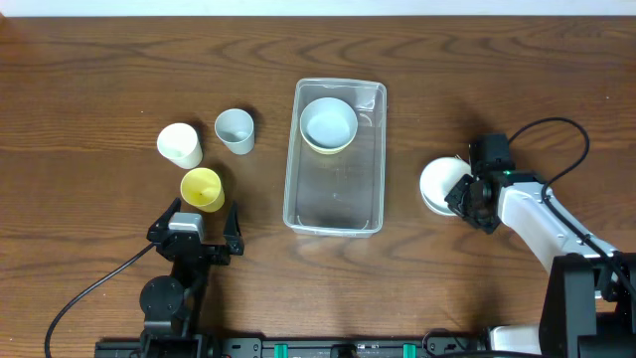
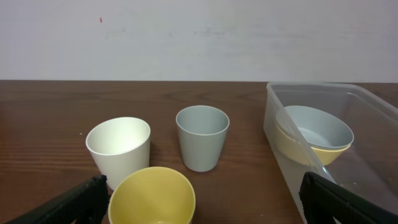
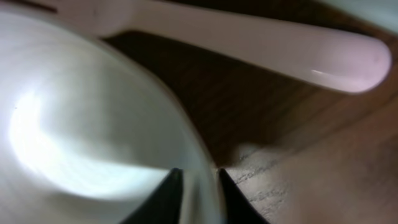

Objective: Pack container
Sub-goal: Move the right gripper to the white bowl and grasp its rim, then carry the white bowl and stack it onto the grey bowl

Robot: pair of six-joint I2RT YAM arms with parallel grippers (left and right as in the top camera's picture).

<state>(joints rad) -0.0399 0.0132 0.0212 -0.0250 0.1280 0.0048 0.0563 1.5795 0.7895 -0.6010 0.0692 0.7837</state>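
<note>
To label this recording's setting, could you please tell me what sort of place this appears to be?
Probably a robotics lab bench: a wooden table before a plain white wall, a cabled robot arm at its edge, plastic cups set beside a clear container.

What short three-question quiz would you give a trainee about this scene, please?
1. True or false: the container holds nothing.
2. How many cups stand on the table to the left of the container? A) two B) three C) four
3. Fill in: the right end effector has its fingers on either side of the rim of a ___ bowl.

Key:
1. False: stacked bowls sit at its far end.
2. B: white cup, grey cup, yellow cup.
3. White: it is the white bowl, to the right of the container.
</note>
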